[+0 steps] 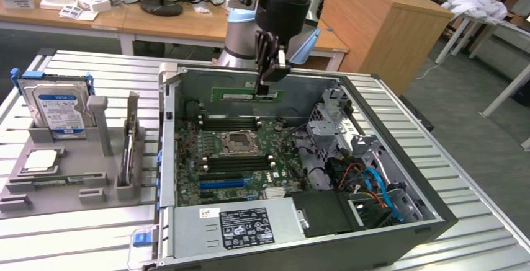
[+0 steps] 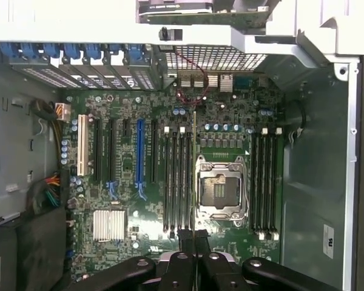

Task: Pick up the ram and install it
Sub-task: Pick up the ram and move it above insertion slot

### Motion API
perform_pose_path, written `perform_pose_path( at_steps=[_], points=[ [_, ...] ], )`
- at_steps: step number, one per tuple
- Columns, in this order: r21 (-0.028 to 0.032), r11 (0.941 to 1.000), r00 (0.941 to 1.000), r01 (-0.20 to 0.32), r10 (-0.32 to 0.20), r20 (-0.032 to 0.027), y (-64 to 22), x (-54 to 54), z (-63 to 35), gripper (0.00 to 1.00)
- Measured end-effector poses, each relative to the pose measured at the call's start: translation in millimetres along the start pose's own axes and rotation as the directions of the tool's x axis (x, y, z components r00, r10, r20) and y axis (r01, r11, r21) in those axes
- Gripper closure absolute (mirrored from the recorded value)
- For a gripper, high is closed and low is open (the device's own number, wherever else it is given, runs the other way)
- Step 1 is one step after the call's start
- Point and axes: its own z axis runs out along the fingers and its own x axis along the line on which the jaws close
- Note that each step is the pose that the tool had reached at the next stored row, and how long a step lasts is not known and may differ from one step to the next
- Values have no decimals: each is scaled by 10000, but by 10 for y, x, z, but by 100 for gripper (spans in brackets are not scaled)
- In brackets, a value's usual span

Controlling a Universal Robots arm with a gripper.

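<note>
Ram (image 1: 236, 95) hangs level in mid-air above an open computer case (image 1: 170, 159), pinched along its upper edge by the robot's hand (image 1: 267, 88), whose fingers are closed on the green stick. From the wrist, the stick shows edge-on as a thin line just beside the processor socket (image 2: 220, 188). It lies over the strip between the socket and the nearest bank of black memory slots (image 2: 179, 182). It hangs well clear of the board and touches nothing but the hand. A second bank of slots (image 2: 264, 182) lies on the other side of the socket, and both banks look empty. The case lies on its side on a ribbed metal tabletop (image 1: 463, 178).

The main risk from here looks to be alignment. The stick appears to sit slightly off the nearest slot and close to the socket. A straight descent could therefore land its edge on the slot wall or on the socket's metal frame instead of in the groove. If the stick's notch faces the wrong way, or the slot's end latches are not open, pressing down would bend the board instead of seating it. The grip appears to cover just a short stretch a little off the middle of the stick, so a push could tilt it and seat one end alone.
</note>
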Motion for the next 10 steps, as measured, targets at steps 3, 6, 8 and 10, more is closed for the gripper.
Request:
perform_pose_path(
  at_steps=[3,6,8,10],
  points=[
    [0,10000,10000,1,-1,-1,0,1,40,88],
    [-1,10000,10000,1,-1,-1,-1,2,77,88],
    [-2,10000,10000,0,0,-1,-1,2,100,88],
    [-4,10000,10000,0,0,-1,-1,2,125,88]
  ],
)
